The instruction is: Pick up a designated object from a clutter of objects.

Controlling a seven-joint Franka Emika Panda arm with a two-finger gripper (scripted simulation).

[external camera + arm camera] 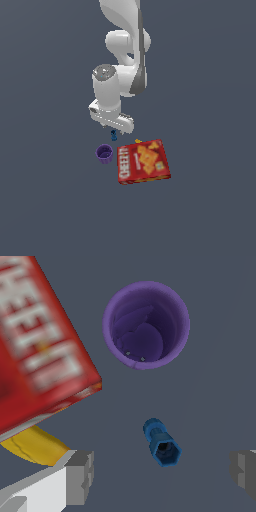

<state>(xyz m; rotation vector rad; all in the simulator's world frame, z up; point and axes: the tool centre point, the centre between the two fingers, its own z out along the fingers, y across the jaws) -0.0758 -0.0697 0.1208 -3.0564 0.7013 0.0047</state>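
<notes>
The designated object, a small dark-blue dumbbell-like piece (114, 134), sits on the grey floor straight below my gripper (113, 128). In the wrist view the blue piece (161, 442) lies between my two grey fingertips (80, 476), clear of both, with its hexagonal end facing the camera. My gripper (162, 473) is open and empty. The purple cup (104, 154) stands upright close by, and its empty inside shows in the wrist view (146, 323). The red Cheez-It box (143, 161) lies flat beside it.
A tiny yellow item (137, 141) lies at the far edge of the box; in the wrist view the yellow item (32, 445) pokes out from under the box (35, 356), close to one finger. The grey floor (210, 210) spreads all around.
</notes>
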